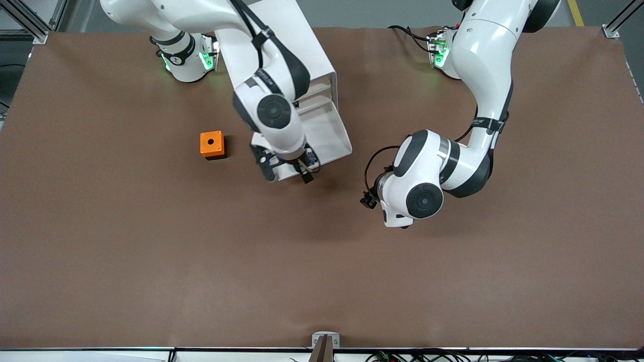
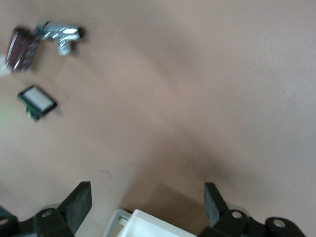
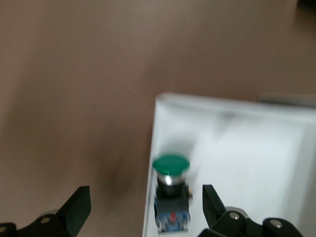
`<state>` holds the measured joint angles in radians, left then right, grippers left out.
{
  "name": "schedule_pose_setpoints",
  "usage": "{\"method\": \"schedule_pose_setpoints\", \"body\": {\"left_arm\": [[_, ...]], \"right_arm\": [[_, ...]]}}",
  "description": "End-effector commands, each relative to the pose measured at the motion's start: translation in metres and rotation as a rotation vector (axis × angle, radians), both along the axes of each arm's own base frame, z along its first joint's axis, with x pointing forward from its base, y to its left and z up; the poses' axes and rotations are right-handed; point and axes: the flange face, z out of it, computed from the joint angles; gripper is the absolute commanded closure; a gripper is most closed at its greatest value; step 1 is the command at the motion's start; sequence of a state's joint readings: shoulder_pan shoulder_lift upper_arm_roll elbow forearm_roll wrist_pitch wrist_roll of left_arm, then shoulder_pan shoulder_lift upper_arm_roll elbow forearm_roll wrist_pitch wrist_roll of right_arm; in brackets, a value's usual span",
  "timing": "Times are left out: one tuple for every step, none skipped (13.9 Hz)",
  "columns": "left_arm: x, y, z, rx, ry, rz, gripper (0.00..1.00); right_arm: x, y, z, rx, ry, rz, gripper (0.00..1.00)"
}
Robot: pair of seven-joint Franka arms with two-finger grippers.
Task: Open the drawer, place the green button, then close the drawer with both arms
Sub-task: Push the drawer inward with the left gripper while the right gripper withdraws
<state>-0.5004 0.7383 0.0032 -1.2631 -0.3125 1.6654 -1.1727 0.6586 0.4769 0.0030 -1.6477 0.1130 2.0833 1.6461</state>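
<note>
- A brown table (image 1: 151, 251) fills the front view, with 2 white arms reaching down from the top edge
- A white cabinet (image 1: 307, 55) stands at upper centre; its drawer (image 1: 332, 136) is pulled out toward the camera, so it can take the part
- The right arm comes from the upper left of the frame, and the right gripper (image 1: 286, 171) hangs over the drawer's front corner, just below centre-left
- In the right wrist view its fingers (image 3: 79, 210) stand apart with nothing between them
- The button (image 3: 171, 192), green cap pointing sideways, sits by the drawer's front wall, near a corner; it appears to be let go of there, inside the tray
- An orange cube (image 1: 212, 145) with a round hole lies on the table toward the right arm's end, apart from the cabinet; it looks like no part of this step
- The left arm comes from the upper right, and the left gripper (image 1: 372, 198) waits over bare table at centre-right, probably clear of the drawer's path
- Its wrist view shows its fingers (image 2: 79, 205) spread wide and empty, a corner of the white drawer (image 2: 143, 224) at bottom centre
- At that view's upper left lie a small white-capped button (image 2: 37, 102), a silvery part (image 2: 61, 35) and a dark red object (image 2: 22, 48)
- Judged from this, placing looks done and closing the drawer remains
</note>
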Motion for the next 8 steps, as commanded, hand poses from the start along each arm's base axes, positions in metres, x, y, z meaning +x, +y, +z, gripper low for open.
{"method": "schedule_pose_setpoints", "body": {"left_arm": [[-0.002,-0.006,-0.012,-0.063,-0.048,-0.181,0.00],[-0.005,-0.016,-0.015,-0.075,-0.068,-0.205,0.00],[-0.009,-0.031,-0.023,-0.087,-0.099,-0.234,0.00],[-0.014,-0.047,-0.033,-0.107,-0.134,-0.270,0.00],[-0.017,-0.061,-0.037,-0.122,-0.178,-0.286,0.00],[-0.026,-0.077,-0.043,-0.131,-0.202,-0.308,0.00],[-0.037,-0.092,-0.049,-0.136,-0.207,-0.327,0.00],[-0.046,-0.103,-0.059,-0.133,-0.204,-0.345,0.00]], "right_arm": [[0.041,-0.073,0.039,0.022,0.006,0.134,0.00],[0.058,-0.105,0.051,0.044,-0.013,0.203,0.00],[0.071,-0.132,0.056,0.058,-0.026,0.247,0.00],[0.082,-0.156,0.063,0.068,-0.043,0.297,0.00],[0.085,-0.176,0.068,0.070,-0.033,0.395,0.00],[0.086,-0.193,0.072,0.082,-0.012,0.496,0.00],[0.095,-0.225,0.076,0.087,-0.014,0.533,0.00],[0.098,-0.246,0.082,0.086,-0.016,0.557,0.00]]}}
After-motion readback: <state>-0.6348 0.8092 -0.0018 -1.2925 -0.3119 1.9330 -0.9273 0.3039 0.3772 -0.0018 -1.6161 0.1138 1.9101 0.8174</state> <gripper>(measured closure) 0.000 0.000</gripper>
